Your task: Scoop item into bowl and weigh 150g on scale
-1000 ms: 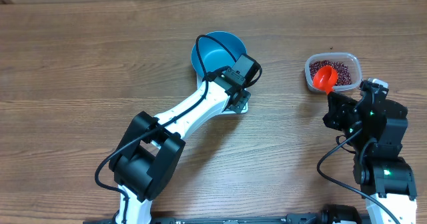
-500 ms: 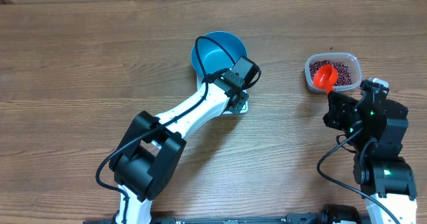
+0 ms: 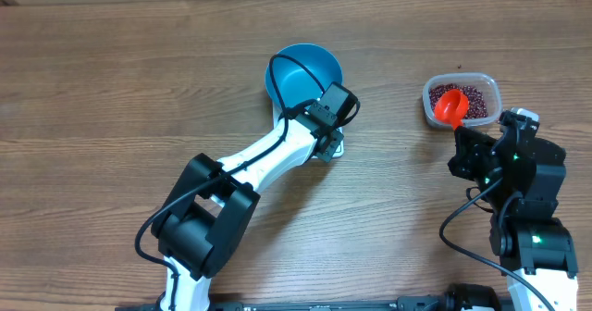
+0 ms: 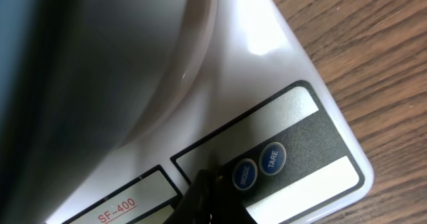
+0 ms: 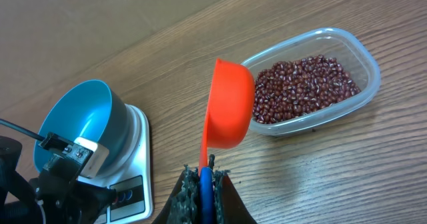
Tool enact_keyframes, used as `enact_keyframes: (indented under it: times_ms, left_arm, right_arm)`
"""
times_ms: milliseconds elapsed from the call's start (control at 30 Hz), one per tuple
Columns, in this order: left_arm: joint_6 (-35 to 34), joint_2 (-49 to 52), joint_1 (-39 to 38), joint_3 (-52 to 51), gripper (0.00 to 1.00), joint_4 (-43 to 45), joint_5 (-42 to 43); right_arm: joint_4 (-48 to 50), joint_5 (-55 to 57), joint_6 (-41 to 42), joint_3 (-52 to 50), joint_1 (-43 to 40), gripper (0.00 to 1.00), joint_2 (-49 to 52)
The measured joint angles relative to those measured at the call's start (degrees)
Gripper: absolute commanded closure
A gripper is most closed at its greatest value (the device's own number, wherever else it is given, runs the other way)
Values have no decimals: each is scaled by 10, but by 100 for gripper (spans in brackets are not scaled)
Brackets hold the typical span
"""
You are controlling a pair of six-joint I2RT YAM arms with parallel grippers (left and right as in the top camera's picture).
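Observation:
The blue bowl point(image 3: 303, 73) stands on the white scale point(image 3: 336, 145), whose button panel point(image 4: 293, 151) shows in the left wrist view. My left gripper point(image 4: 208, 191) is shut, and its dark tip rests on the panel right beside the MODE button point(image 4: 245, 175). My right gripper point(image 5: 205, 181) is shut on the blue-and-orange handle of an orange scoop point(image 5: 230, 104). The scoop hangs tilted over the near edge of a clear tub point(image 5: 363, 84) holding the red-brown beans point(image 5: 300, 87). From overhead the scoop point(image 3: 450, 106) looks empty.
The bowl point(image 5: 77, 121) and scale point(image 5: 137, 151) lie left of the tub in the right wrist view. The left arm point(image 3: 268, 154) stretches diagonally across the table middle. Bare wood surrounds everything.
The left gripper has edged slightly toward the scale's panel. The right arm and scoop have not moved.

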Motion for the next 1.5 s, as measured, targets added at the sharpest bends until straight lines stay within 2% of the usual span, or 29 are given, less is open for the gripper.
enact_keyframes:
  times_ms: [933,1500]
  left_arm:
    - [-1,4,0,-7,96,15,-3]
    - [-3,-5,-17,5,96,-33,-9]
  right_arm:
    - [2,0,0,0,0,96,0]
    - [9,0,0,0,0,96,0]
